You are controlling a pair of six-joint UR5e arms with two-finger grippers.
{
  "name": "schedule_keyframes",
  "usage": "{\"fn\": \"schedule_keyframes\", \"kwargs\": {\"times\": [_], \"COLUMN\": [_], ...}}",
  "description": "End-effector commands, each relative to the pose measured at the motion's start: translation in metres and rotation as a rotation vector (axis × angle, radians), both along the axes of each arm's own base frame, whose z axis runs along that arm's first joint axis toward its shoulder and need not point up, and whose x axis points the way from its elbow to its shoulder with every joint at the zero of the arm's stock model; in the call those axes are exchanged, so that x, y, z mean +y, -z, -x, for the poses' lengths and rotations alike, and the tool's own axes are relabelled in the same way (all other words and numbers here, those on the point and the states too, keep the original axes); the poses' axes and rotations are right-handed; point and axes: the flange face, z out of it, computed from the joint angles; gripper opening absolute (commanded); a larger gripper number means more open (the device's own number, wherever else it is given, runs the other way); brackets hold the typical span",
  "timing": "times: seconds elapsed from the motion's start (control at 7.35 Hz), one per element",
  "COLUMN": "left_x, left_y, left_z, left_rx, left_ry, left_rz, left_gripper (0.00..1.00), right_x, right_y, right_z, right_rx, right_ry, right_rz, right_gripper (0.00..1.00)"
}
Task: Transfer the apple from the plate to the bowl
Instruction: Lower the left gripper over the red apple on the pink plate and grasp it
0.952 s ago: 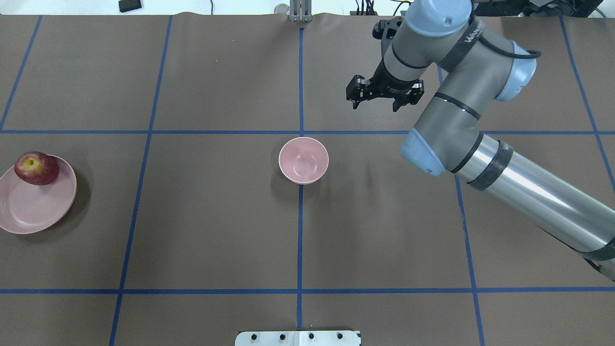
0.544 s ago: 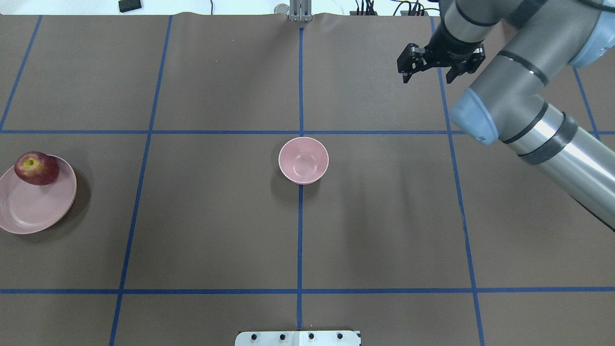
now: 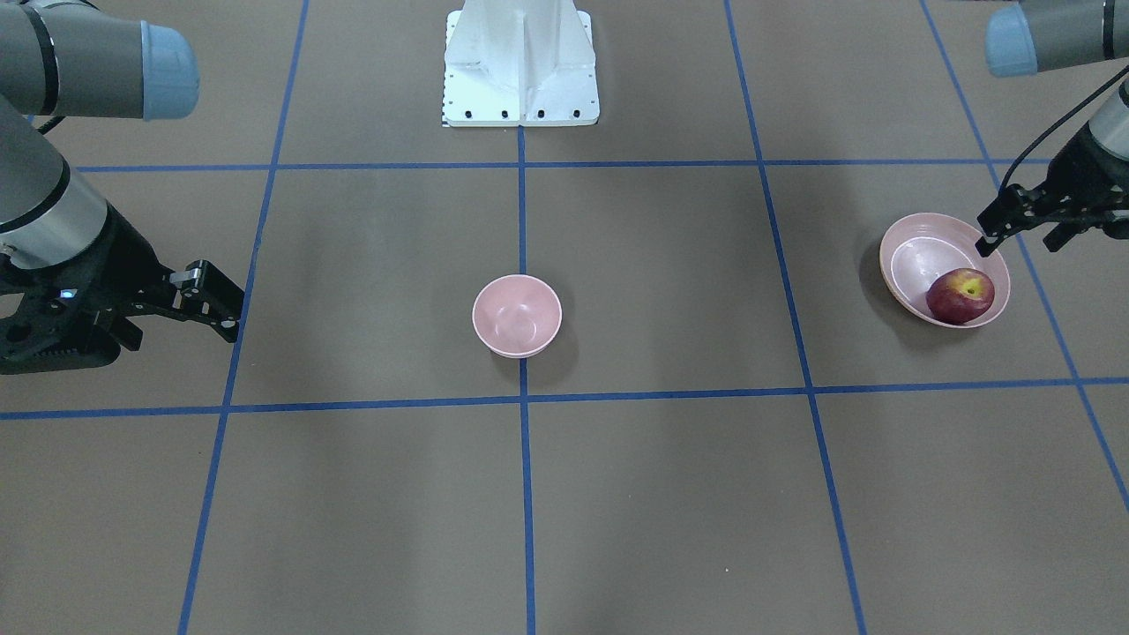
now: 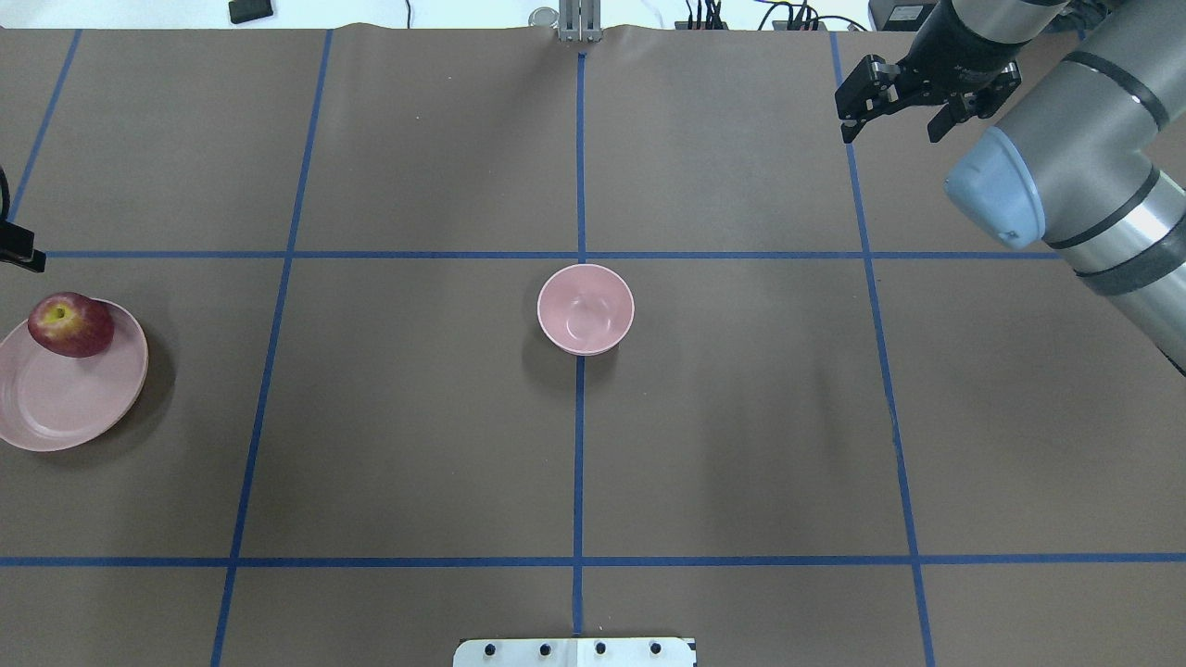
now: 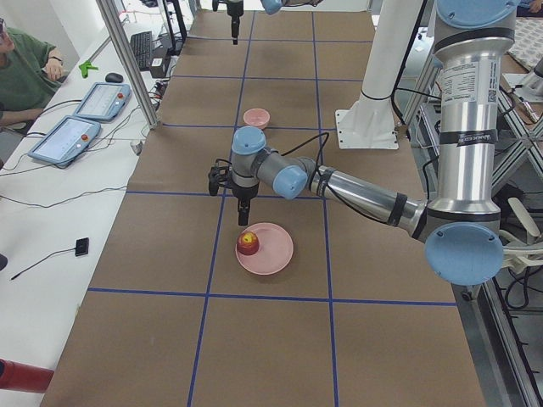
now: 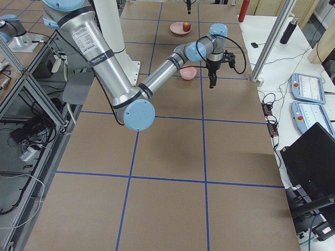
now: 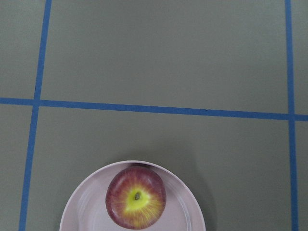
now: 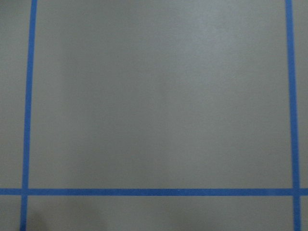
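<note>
Currently one apple (image 4: 70, 324) lies on one plate (image 4: 65, 408), one bowl (image 4: 586, 308) apart; left fingers (image 3: 990, 234), right fingers (image 4: 851, 106) wide.

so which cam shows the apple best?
Left wrist view: the apple is close, seen top-down with its stem hollow visible, at the plate edge. Overhead and front views show it small, the side views tiny, and the right wrist view misses it.

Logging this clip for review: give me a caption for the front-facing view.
Apple sits on the plate, the bowl empty at centre; the left pincer hangs open near the plate.
</note>
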Motion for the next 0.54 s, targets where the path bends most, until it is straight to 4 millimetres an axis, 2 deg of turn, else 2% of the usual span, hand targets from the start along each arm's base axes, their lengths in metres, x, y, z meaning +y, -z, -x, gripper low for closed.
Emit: {"fn": "schedule_keyframes", "kwargs": {"times": [0.0, 0.41], "left_x": [-0.022, -0.015], "left_y": [-0.05, -0.058], "left_z": [-0.014, -0.04], "left_rx": [0.016, 0.012], "left_ry": [0.01, -0.028], "left_rz": [-0.028, -0.001], "left_gripper": [0.98, 0.98], "right_x": [0.001, 0.002], "right_y": [0.0, -0.001], "right_z": [-0.001, -0.001], "right_rx": [-0.01, -0.013], "right_ry": [0.006, 0.009], "right_rz": [0.004, 0.007], "right_gripper": [1.0, 1.0]}}
